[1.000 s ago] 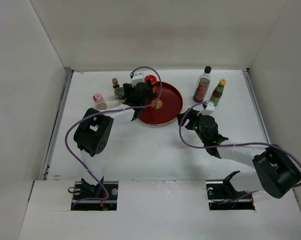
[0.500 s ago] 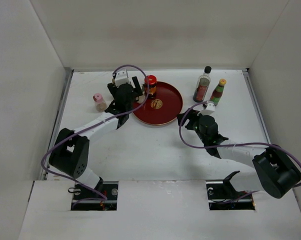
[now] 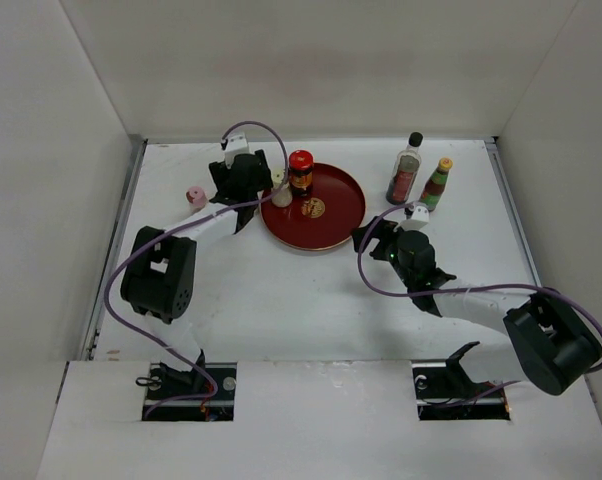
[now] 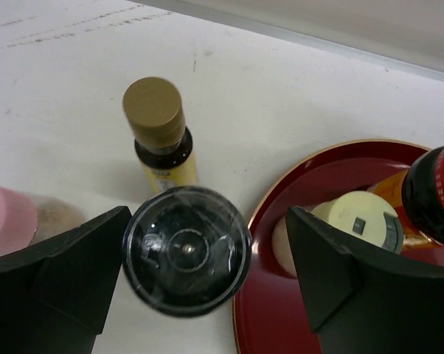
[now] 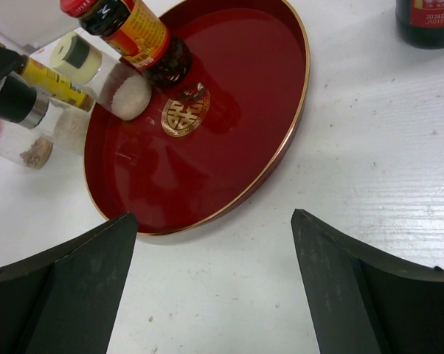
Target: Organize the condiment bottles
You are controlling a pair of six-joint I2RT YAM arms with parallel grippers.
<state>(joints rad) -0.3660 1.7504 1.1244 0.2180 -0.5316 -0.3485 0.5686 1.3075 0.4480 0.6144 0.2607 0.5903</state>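
A dark-red plate (image 3: pixel 331 215) holds a red-capped bottle (image 3: pixel 300 172) and a cream-capped white shaker (image 3: pixel 281 192) at its left edge. My left gripper (image 3: pixel 246 190) is open just left of the plate. In the left wrist view its jaws stand around a dark-capped shaker (image 4: pixel 186 249) on the table, with a gap on the right side. A gold-capped bottle (image 4: pixel 157 129) stands behind it and a pink-capped shaker (image 3: pixel 195 197) to its left. A tall black-capped glass bottle (image 3: pixel 406 170) and a yellow-capped bottle (image 3: pixel 437 183) stand right of the plate. My right gripper (image 3: pixel 369 238) is open and empty by the plate's right rim (image 5: pixel 281 155).
White walls close in the table on the left, back and right. A metal strip (image 3: pixel 121 230) runs along the left edge. Purple cables loop above both arms.
My left gripper has moved left off the plate to the dark-capped shaker. The white shaker now shows standing free on the plate's left edge. The right arm has not moved.
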